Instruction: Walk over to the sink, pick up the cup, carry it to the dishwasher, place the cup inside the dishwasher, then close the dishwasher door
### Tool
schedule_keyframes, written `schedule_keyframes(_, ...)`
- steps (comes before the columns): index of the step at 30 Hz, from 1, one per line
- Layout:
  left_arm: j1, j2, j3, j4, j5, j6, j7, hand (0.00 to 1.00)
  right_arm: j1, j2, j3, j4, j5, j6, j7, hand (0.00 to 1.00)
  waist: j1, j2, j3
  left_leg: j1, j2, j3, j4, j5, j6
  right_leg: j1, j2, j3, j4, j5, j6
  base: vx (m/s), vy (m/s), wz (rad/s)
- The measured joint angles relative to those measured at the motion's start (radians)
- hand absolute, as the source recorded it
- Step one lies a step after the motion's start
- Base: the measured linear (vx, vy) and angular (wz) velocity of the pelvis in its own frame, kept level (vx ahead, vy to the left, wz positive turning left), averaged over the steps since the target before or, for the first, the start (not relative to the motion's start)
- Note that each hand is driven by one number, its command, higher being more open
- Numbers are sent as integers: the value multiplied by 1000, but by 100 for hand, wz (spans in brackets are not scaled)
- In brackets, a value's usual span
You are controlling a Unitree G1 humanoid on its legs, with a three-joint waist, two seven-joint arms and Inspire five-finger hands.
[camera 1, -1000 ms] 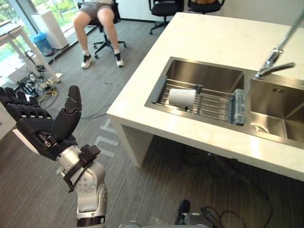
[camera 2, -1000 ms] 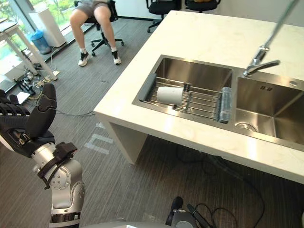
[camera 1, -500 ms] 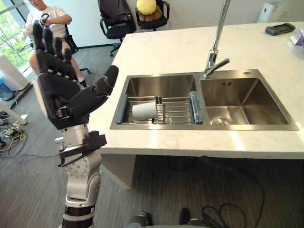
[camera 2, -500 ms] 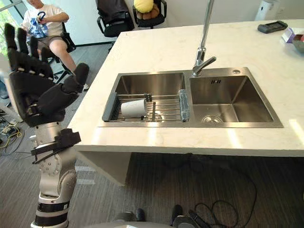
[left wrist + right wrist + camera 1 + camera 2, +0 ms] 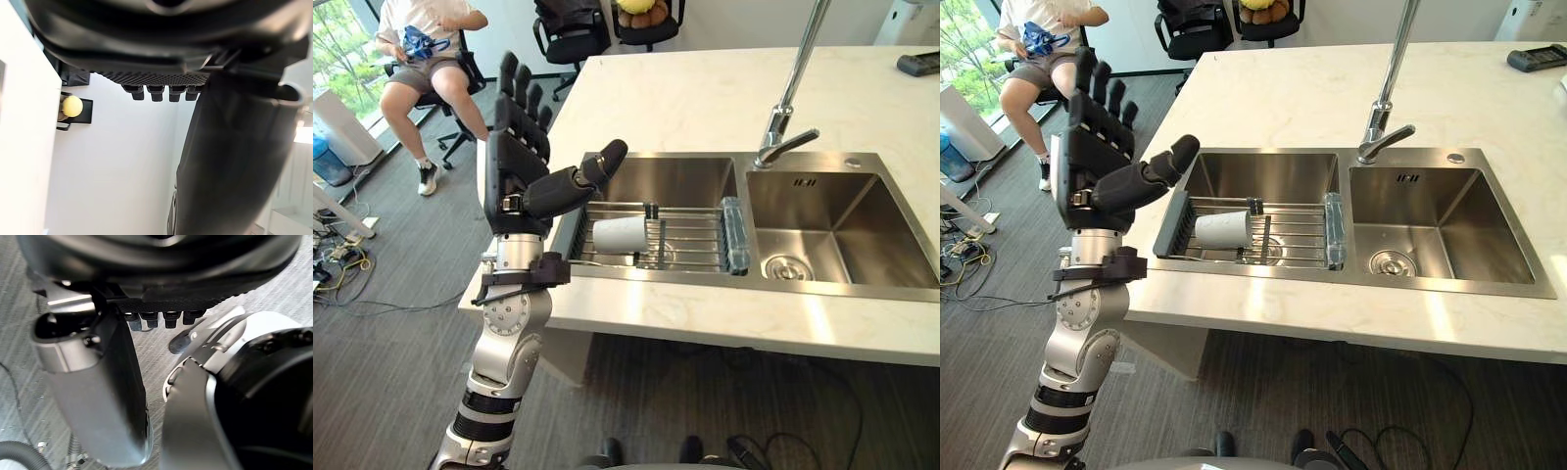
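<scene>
- Cup [image 5: 620, 235]: white, lying on its side on wire rack [image 5: 697, 245], centre of frame, opening toward the right.
- Rack spans the left basin of a steel sink [image 5: 862, 220]; clear plastic piece at rack's right end.
- Tap [image 5: 785, 122] stands behind the divider btwn the two basins.
- Sink set in white counter [image 5: 685, 98].
- Left hand [image 5: 509, 171]: raised at frame left, just beside counter's edge, apart from cup; fingers straight up, thumb out toward sink, nothing in it.
- Right hand [image 5: 186, 296]: wrist view, relaxed, empty, grey carpet beyond.
- Person seated on chair, upper left [image 5: 421, 44].
</scene>
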Motion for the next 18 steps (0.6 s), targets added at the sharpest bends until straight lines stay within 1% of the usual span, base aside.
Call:
schedule_keyframes(3,0,7,-1,37,-12,69,-37,100,3,5,-1,3,-25,-14,6,100,-1,-10,-6,0,-5,1,1,-3,4,0,-5,0,0,0,0,11,39,0)
schedule_keyframes(6,1,23,-2,42,-7,128,-59,100,1,10,-13,3,-25,-17,10,100,0,-13,-8,-1,-7,1,1,-4,6,0,-7,0,0,0,1,15,22,0)
schedule_keyframes(8,1,41,-4,48,4,138,-84,100,-2,12,-25,4,-24,-17,12,100,-1,-13,-8,-1,-8,1,0,-5,7,0,-8,0,0,1,3,0,0,0)
schedule_keyframes(11,1,59,-17,51,79,139,-135,100,-6,11,-40,6,-20,-15,23,100,0,-14,-9,-1,-9,0,0,-6,8,0,-8,-1,0,2,5,20,20,1)
schedule_keyframes(13,0,92,-53,51,161,140,-180,100,-7,11,-39,7,-11,-8,29,100,-1,-16,-14,-1,-11,0,0,-7,9,0,-10,0,0,3,5,0,0,0)
schedule_keyframes(15,0,132,-109,51,232,143,-236,100,-6,11,-39,12,25,2,29,100,-4,-18,-24,-1,-14,-1,1,-9,11,0,-12,0,0,3,7,23,38,1)
schedule_keyframes(16,-1,146,-133,49,253,150,-260,100,-7,11,-39,12,29,5,29,100,-10,-20,-27,-1,-16,-1,2,-9,12,1,-14,0,0,3,8,16,41,0)
schedule_keyframes(18,-3,158,-155,47,265,161,-278,100,-8,11,-39,12,48,6,29,100,-16,-21,-28,-2,-17,-1,3,-10,14,1,-16,1,0,3,9,4,32,-2)
